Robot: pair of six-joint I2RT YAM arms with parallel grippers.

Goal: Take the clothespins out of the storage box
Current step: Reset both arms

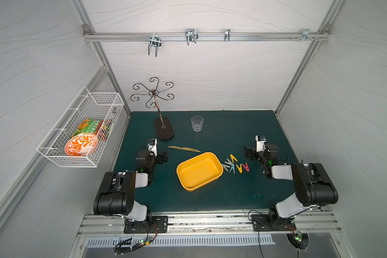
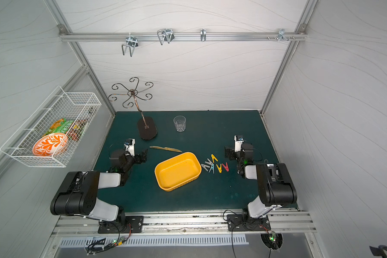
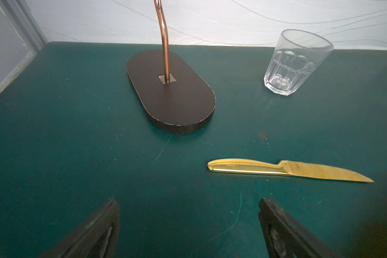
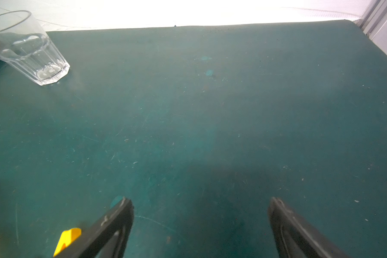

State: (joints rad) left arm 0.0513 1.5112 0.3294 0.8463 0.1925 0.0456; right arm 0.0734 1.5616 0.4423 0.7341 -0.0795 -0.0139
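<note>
The yellow storage box (image 1: 199, 173) (image 2: 177, 172) sits mid-mat with nothing inside it. Several clothespins (image 1: 235, 164) (image 2: 215, 165) lie on the mat just right of the box: grey, yellow, light blue and red. The tip of a yellow clothespin (image 4: 68, 236) shows in the right wrist view. My left gripper (image 1: 164, 157) (image 3: 189, 200) is open and empty, left of the box near the knife handle. My right gripper (image 1: 249, 153) (image 4: 200, 198) is open and empty over bare mat, just right of the pins.
A gold knife (image 1: 184, 149) (image 3: 286, 170) lies behind the box. A clear glass (image 1: 197, 123) (image 3: 296, 63) and a dark oval stand base (image 1: 164, 128) (image 3: 170, 91) stand at the back. A white wire basket (image 1: 81, 129) hangs on the left wall.
</note>
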